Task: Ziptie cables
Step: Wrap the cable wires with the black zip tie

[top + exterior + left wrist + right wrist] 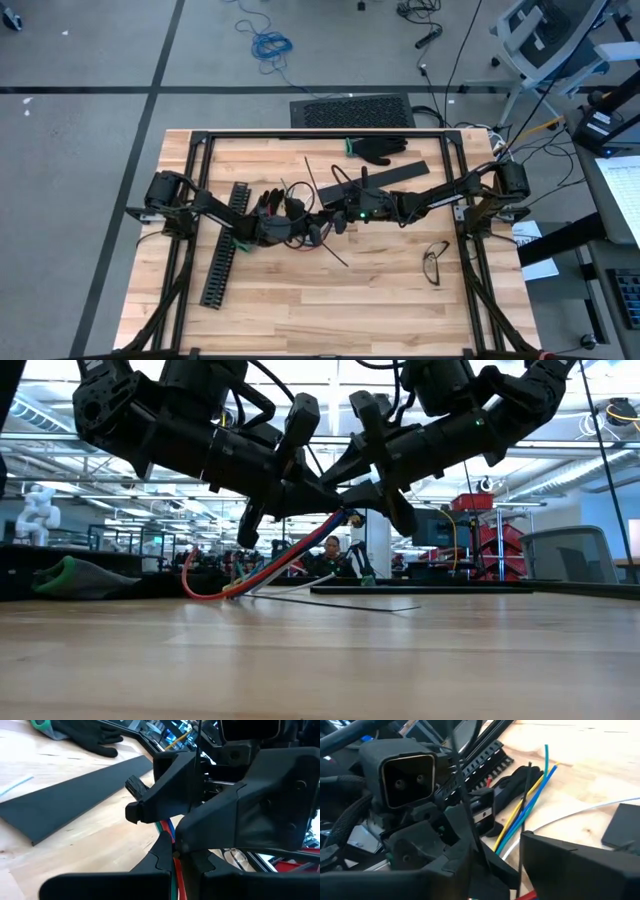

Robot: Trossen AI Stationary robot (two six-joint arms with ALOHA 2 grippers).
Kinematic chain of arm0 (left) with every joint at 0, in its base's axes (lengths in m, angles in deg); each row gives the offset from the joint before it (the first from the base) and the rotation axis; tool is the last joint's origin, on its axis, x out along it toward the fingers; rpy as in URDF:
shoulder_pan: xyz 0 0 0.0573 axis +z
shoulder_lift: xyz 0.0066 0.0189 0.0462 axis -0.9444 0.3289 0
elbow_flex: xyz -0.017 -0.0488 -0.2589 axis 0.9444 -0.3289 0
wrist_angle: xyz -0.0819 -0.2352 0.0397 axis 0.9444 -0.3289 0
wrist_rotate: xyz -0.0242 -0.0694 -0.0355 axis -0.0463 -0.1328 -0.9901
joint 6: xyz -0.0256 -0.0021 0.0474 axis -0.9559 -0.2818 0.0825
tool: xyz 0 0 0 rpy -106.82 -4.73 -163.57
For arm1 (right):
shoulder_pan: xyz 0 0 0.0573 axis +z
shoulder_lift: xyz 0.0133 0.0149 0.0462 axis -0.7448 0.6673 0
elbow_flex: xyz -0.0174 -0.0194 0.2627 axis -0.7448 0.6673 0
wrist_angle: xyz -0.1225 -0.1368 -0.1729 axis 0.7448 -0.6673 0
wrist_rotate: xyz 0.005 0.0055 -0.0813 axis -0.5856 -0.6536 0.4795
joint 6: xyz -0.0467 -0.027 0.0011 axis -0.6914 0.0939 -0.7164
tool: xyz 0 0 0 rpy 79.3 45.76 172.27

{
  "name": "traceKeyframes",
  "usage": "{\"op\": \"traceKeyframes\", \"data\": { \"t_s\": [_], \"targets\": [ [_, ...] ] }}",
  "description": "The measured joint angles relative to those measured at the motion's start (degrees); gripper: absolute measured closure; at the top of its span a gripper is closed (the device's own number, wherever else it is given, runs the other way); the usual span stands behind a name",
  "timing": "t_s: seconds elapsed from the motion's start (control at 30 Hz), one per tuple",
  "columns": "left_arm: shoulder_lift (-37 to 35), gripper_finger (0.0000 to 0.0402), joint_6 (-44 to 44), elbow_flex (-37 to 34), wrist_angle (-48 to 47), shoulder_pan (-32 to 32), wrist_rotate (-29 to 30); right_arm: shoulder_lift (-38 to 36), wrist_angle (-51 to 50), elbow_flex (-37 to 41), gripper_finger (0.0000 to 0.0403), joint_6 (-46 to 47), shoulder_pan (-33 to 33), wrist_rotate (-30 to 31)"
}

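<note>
The left gripper (300,495) and the right gripper (365,495) meet nose to nose above the middle of the tabletop (330,300). The cables (270,570), red, blue, green and white, rise from the tabletop in a slanting bundle to the point where the two grippers meet. The left jaws are closed on the cables, as the left wrist view shows, with the red and green strands (175,870) running up between them. The right jaws stand partly apart just beside that grip; whether they press on anything cannot be told. Behind the right jaws lie a flat black strip (395,177) and a black glove (380,148). A black slotted channel (228,245) lies behind the left jaws, with nothing visible in it.
</note>
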Motion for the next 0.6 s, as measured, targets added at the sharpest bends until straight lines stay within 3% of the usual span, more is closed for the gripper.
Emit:
{"op": "traceKeyframes", "data": {
  "t_s": [0.07,0.17,0.23,0.43,0.6],
  "targets": [
    [0.0,0.0386,0.4,0.0,0.0,0.0,-0.7,0.0,0.2,0.0,0.0282,0.0,0.0,-0.6],
    [0.0,0.0386,0.4,0.0,0.1,0.0,-1.0,0.0,0.9,0.0,0.0362,-0.5,0.1,-3.4],
    [0.0,0.0386,0.4,0.0,0.2,0.0,-1.2,-0.1,1.0,0.0,0.0390,-0.8,0.5,-3.2],
    [-0.2,0.0384,0.2,-0.1,0.9,0.0,-2.9,-0.1,2.0,0.1,0.0401,0.0,0.8,-3.6],
    [-0.2,0.0322,-4.4,0.0,2.0,0.0,-4.5,-2.1,1.8,0.1,0.0402,-1.6,0.7,-4.3]
  ]
}}
